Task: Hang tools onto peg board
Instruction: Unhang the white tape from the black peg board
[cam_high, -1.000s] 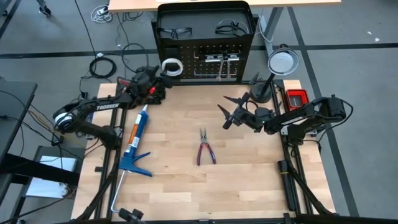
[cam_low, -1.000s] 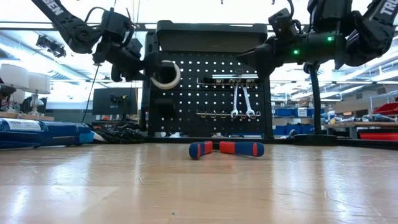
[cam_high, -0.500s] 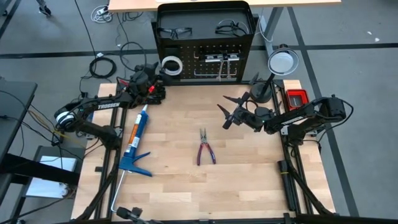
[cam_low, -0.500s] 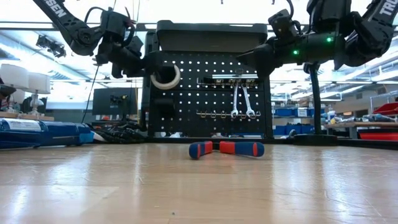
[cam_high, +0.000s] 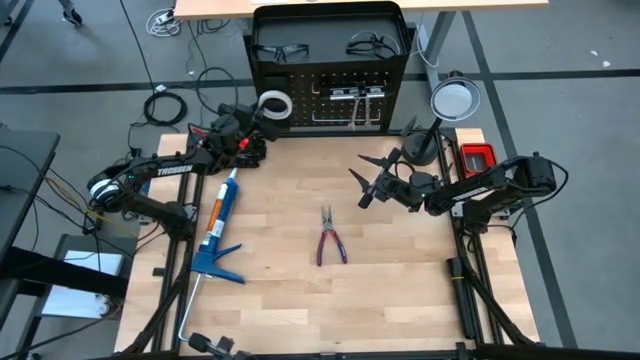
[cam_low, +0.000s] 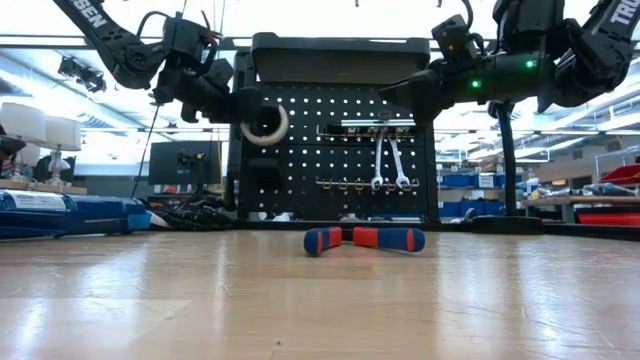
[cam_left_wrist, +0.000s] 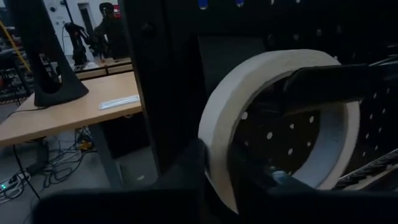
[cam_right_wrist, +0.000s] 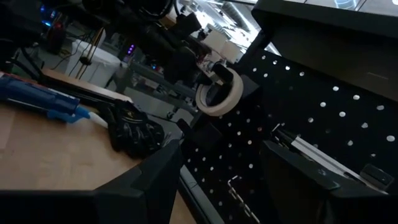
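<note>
Although the tape roll (cam_high: 275, 105) looks light and fairly stiff, its smooth round band could twist or slip, so it is best taken across the band's wall, one finger inside the ring and one outside, which is how the left gripper (cam_high: 262, 117) sits on it at the left edge of the peg board (cam_high: 330, 62); in the left wrist view the fingers (cam_left_wrist: 323, 84) pinch the band of the roll (cam_left_wrist: 249, 99), and I cannot tell whether the ring already rests on a hook. To the right on the board hang two wrenches (cam_low: 388, 160), thin, rigid and slick, best held by the shank, under a black bar (cam_low: 365, 130). On top of the board's frame lie two pairs of safety glasses (cam_high: 280, 50), light and easily scratched, better lifted by the frame than the lens. In the middle of the table (cam_high: 290, 300), well apart from both arms, lies one pair of pliers (cam_high: 329, 237); they are likely the heaviest small tool, stiff but hinged, and the rubbery handles offer the surest hold. One blue caulking gun (cam_high: 214, 228) lies at the table's left. The right gripper (cam_high: 366, 176) hovers over the table's right side, fingers spread and holding nothing.
</note>
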